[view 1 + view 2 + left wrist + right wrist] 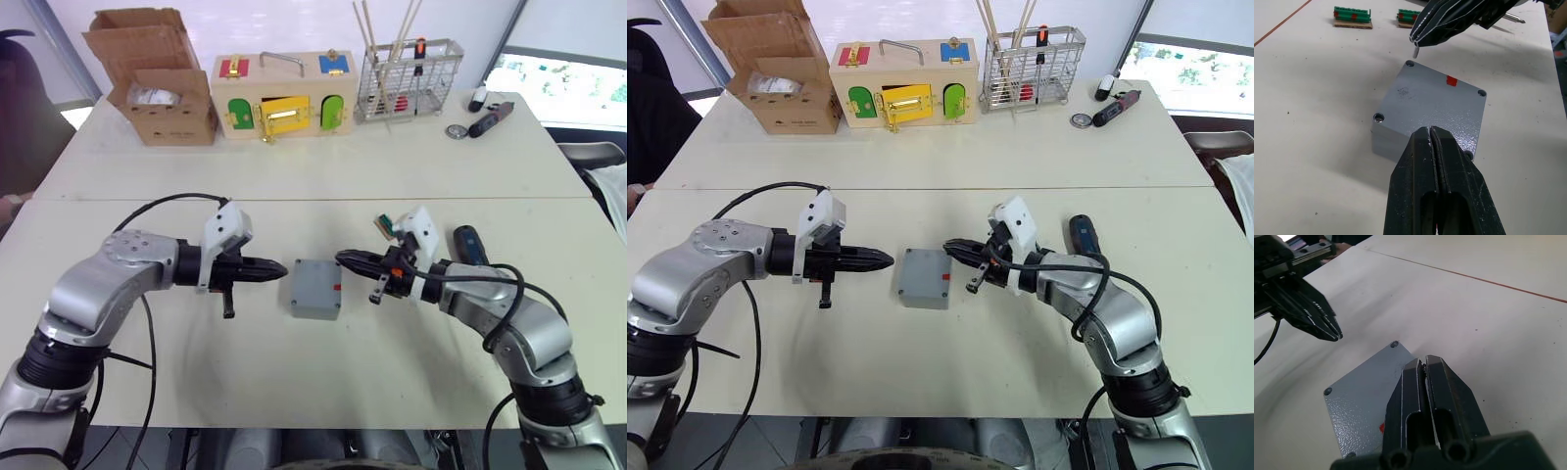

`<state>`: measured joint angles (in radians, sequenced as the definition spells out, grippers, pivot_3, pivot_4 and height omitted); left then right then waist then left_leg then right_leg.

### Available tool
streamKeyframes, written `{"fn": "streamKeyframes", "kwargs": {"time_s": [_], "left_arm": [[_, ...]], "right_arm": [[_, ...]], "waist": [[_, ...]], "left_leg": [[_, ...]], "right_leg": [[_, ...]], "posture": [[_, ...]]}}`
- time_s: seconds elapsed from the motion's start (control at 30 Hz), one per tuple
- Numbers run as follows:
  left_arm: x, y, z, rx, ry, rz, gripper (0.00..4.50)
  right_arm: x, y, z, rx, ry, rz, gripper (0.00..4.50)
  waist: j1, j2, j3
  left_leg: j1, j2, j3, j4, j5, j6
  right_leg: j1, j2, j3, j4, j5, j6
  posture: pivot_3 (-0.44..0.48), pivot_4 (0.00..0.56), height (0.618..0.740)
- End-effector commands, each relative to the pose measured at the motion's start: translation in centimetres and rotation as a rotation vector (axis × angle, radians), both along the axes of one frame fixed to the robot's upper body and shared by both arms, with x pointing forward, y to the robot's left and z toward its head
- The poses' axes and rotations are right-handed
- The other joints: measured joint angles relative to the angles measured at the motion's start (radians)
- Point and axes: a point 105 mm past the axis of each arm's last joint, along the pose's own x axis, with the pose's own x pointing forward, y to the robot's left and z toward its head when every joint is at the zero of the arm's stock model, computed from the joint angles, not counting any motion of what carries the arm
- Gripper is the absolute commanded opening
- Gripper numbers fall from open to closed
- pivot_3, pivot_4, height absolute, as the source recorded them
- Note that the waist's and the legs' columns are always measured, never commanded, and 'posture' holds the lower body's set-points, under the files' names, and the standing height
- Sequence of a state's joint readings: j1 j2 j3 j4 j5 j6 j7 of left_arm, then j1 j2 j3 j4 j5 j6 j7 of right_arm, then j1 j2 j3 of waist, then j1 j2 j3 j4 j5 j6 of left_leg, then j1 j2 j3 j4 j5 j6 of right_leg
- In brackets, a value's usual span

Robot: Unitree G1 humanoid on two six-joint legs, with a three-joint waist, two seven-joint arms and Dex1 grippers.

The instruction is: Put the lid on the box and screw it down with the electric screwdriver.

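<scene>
The left gripper (pixel 277 271) is clenched, its two black fingers pressed together and holding nothing; its tip is just beside the left side of the small square grey plastic box (pixel 315 289). The right gripper (pixel 345 258) is also clenched, holding a small screw, its tip near the box's right side. The box stands in the middle of the white table (pixel 294 382), on its front half. The flat grey lid (pixel 1437 105) sits on it, with a small red mark. The thick dark blue electric screwdriver (pixel 468 245) lies behind the right arm, partly hidden.
</scene>
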<state>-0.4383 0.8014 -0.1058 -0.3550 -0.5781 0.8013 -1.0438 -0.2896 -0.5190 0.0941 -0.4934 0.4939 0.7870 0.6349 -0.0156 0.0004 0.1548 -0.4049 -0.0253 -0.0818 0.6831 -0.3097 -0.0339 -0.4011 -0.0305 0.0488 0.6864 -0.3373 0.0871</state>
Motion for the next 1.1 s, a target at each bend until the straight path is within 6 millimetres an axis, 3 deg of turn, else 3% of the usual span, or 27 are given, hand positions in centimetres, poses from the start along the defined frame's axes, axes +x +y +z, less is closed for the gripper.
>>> {"fn": "streamKeyframes", "kwargs": {"time_s": [0.03, 1.1], "left_arm": [[-0.2, -0.3, 0.4, -0.004, -0.022, -0.018, 0.0], [-0.2, -0.5, 0.5, -0.011, -0.025, -0.019, 0.0]], "right_arm": [[0.0, 0.3, 0.8, 0.016, -0.044, 0.01, 0.04], [0.2, 0.5, -0.8, -0.023, -0.001, 0.018, 0.04]], "waist": [[0.0, 0.0, 0.0], [0.0, 0.0, 0.0]], "left_leg": [[0.0, 0.0, 0.0, 0.0, 0.0, 0.0], [0.0, 0.0, 0.0, 0.0, 0.0, 0.0]], "right_leg": [[0.0, 0.0, 0.0, 0.0, 0.0, 0.0], [0.0, 0.0, 0.0, 0.0, 0.0, 0.0]], "posture": [[0.0, 0.15, 0.74], [0.0, 0.15, 0.74]]}}
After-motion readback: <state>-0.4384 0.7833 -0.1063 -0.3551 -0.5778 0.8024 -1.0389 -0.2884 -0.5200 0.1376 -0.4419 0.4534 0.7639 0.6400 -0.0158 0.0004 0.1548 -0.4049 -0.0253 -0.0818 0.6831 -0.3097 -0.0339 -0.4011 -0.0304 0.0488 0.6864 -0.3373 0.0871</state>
